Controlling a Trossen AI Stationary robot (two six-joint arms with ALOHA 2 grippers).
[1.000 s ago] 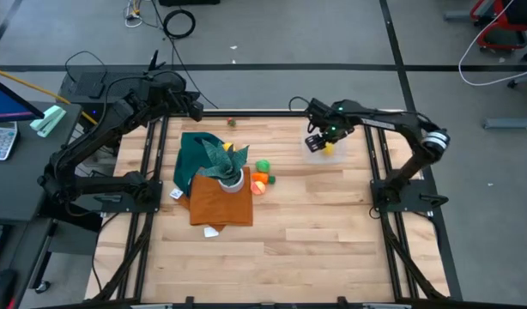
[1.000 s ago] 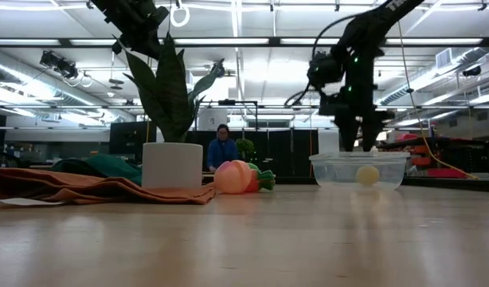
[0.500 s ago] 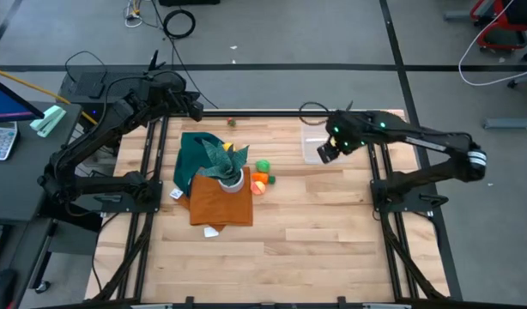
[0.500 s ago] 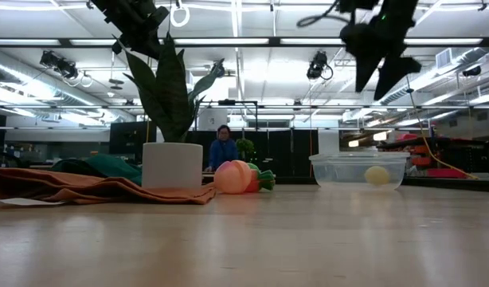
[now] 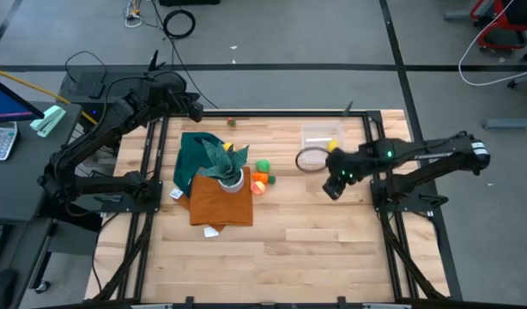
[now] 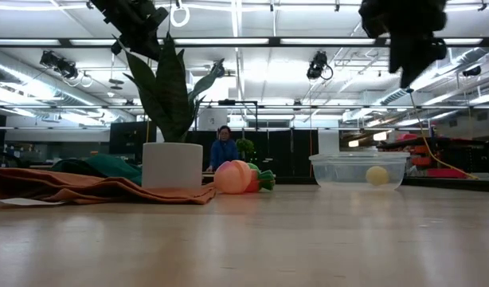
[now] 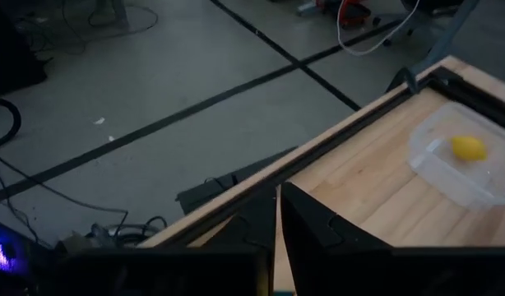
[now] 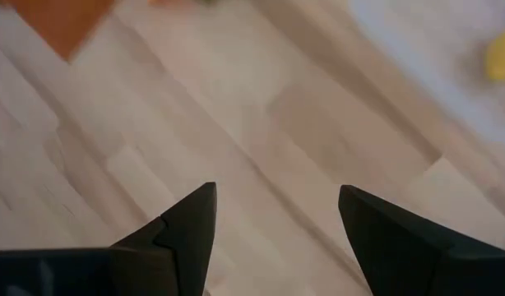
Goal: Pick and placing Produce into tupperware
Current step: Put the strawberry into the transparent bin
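The clear tupperware [image 5: 318, 135] stands on the table's far right part, and a yellow piece of produce [image 5: 333, 146] lies inside it [image 6: 377, 175]. Green [image 5: 263, 166], orange [image 5: 258, 178] and peach-coloured [image 6: 232, 177] produce lie on the wood beside the plant pot [image 5: 232, 178]. My right gripper [image 5: 332, 185] hangs open and empty above bare wood, nearer than the tupperware [image 8: 277, 222]. High over the table's far left corner, my left gripper [image 5: 195, 110] waits shut and empty [image 7: 277, 215].
The spiky plant in its white pot [image 6: 172, 164] stands on an orange cloth [image 5: 219, 202] that overlaps a green cloth [image 5: 193, 151]. A small white scrap [image 5: 211, 230] lies near the orange cloth. Bare wood stretches over the table's near half. A person [image 6: 222, 150] shows far behind the table.
My right gripper has drawn away from the tupperware toward the table's near edge, rising and rolling about its own line, its fingers still open. The yellow piece has stayed in the tupperware.
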